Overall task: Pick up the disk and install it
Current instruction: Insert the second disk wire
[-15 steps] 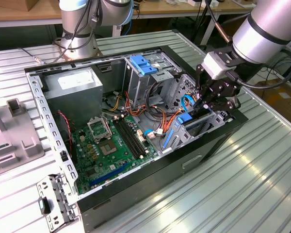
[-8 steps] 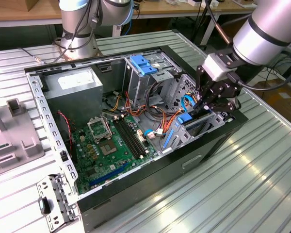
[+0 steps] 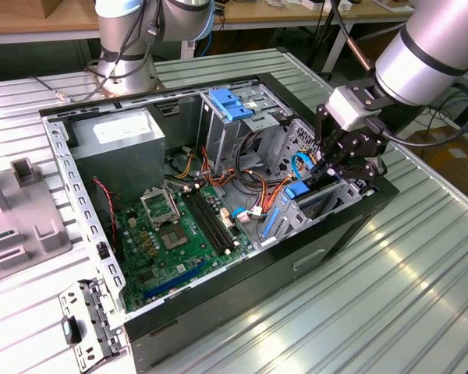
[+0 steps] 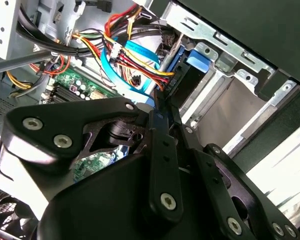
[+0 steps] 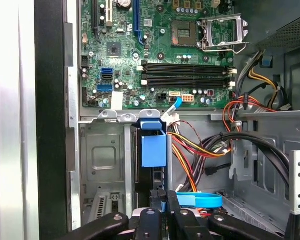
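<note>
In the exterior view, an open computer case (image 3: 218,195) lies on a ribbed metal table (image 3: 390,296), green motherboard (image 3: 171,241) at lower centre and a grey power supply box (image 3: 117,148) at upper left. At centre right the arm's black gripper (image 3: 333,167) reaches down into the drive cage (image 3: 320,206), where the disk (image 3: 308,196) stands on edge in its blue carrier, partly seated in the bay. In the second wrist view, the gripper (image 4: 162,112) fills the lower half, its fingers (image 4: 160,150) drawn together on the disk's thin edge; the disk (image 4: 190,70) runs toward upper centre beside coloured cables (image 4: 130,60). In the first wrist view, the disk (image 5: 153,147) stands at centre in the bay, its blue carrier facing the camera, the gripper (image 5: 162,202) clamped onto it at bottom centre, the motherboard (image 5: 155,50) above.
</note>
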